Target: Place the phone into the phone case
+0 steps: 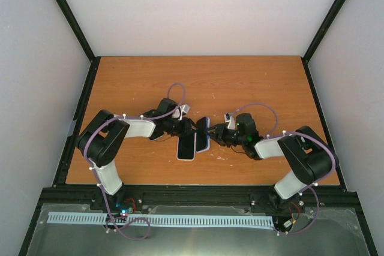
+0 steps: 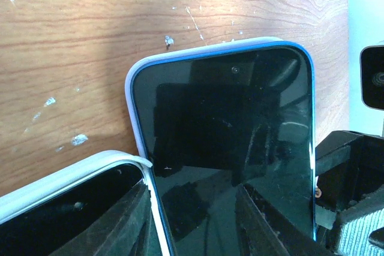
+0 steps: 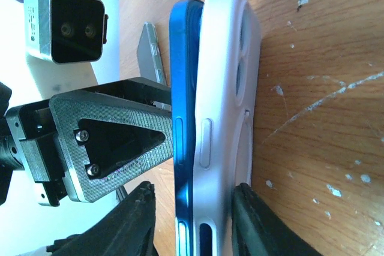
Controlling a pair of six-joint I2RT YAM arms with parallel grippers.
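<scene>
Right hand (image 3: pixel 195 220): straddling phone (image 3: pixel 185 88) and case (image 3: pixel 228 88), clamp unclear
Left hand (image 2: pixel 192 214): against phone, grip unclear
Risk: skewed squeeze; case pops toward 3 o'clock

Bare table (image 1: pixel 240 82) beyond; centre crowded: left hand (image 1: pixel 193 128), upright phone (image 1: pixel 203 136), right hand (image 1: pixel 213 132), flat phone (image 1: pixel 186 148).

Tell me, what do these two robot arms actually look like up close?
The left arm and right arm each pair white link shells with bulky black joints. Thin purple cables loop along both. One finger shows as a grey triangular plate with black inset and two screws; a white camera box sits near it.
</scene>
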